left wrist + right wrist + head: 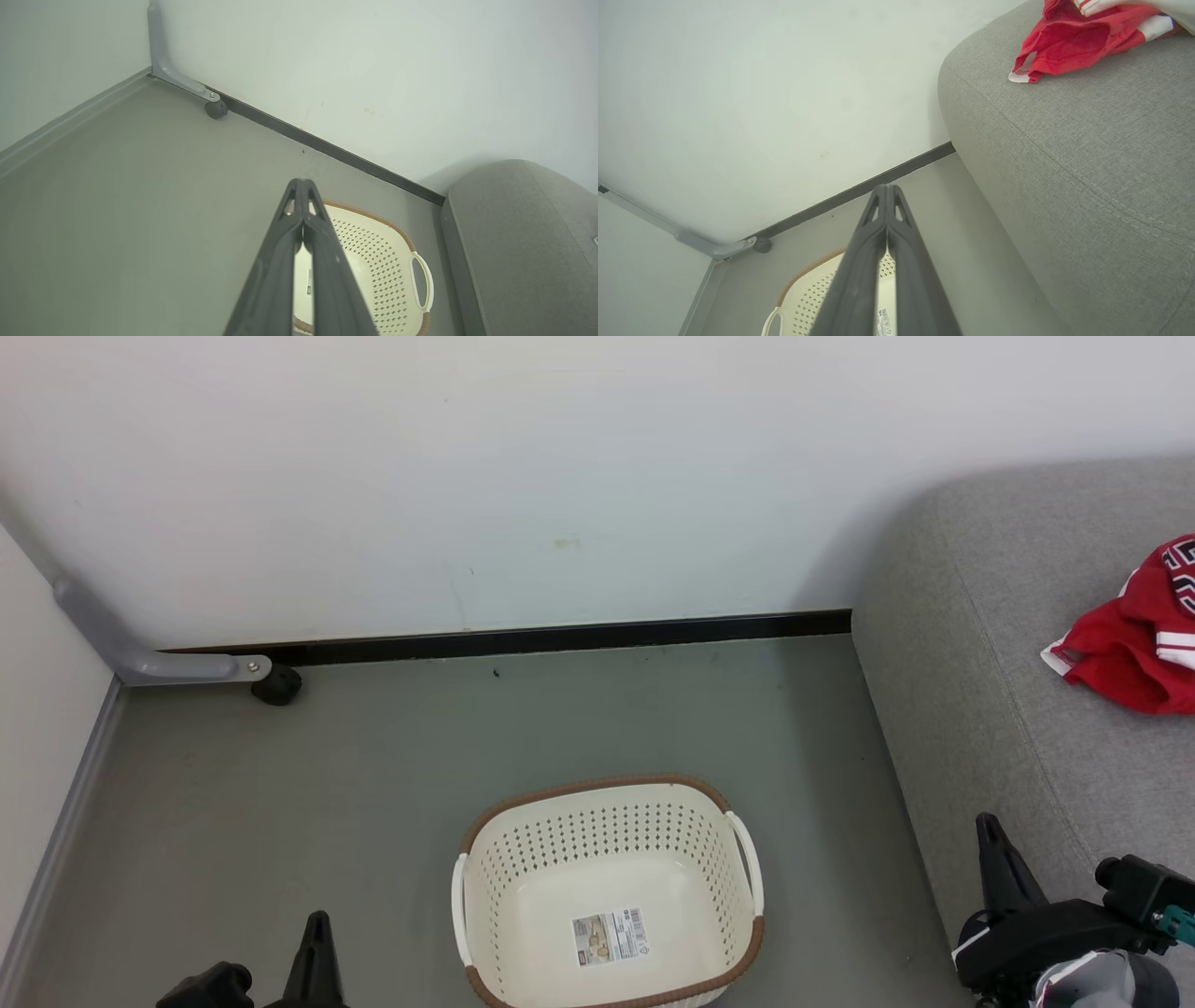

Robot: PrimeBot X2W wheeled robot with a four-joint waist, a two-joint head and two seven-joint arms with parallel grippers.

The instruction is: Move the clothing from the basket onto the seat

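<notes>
One empty basket lower centre, one red clothing heap, perhaps two garments, on the seat at right, left gripper and right gripper at bottom corners, both clenched, empty.

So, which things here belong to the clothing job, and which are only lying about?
Job:
red clothing, lying on the grey seat
cream basket, no clothing inside

Just lying about:
grey bar with black wheel
black skirting strip
</notes>
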